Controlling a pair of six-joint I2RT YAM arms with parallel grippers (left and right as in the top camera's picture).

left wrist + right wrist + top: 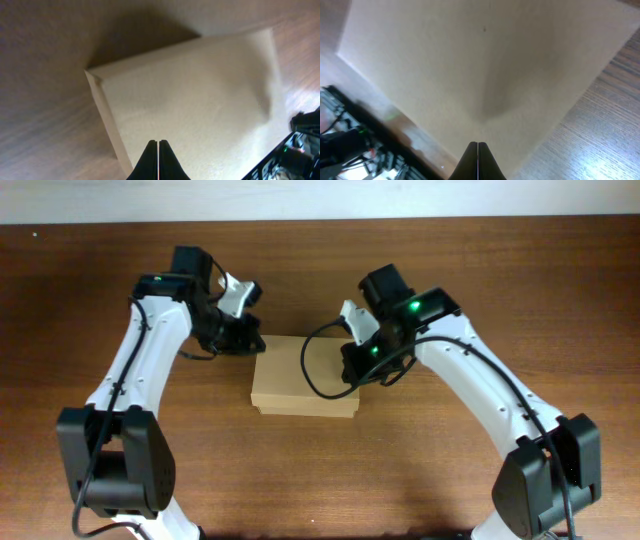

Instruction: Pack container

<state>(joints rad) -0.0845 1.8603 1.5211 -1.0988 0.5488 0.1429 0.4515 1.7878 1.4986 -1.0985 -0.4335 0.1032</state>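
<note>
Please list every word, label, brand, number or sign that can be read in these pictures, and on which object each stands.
No text can be read anywhere.
The cardboard box shows plain tan surfaces in all three views, without print or label.
The wooden table bears no marking.
The right arm shows only green lights, no letters.

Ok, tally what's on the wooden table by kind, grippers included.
Tan cardboard box: 1
Grippers: 2, the left gripper and the right gripper, both shut
Total: 3
</note>
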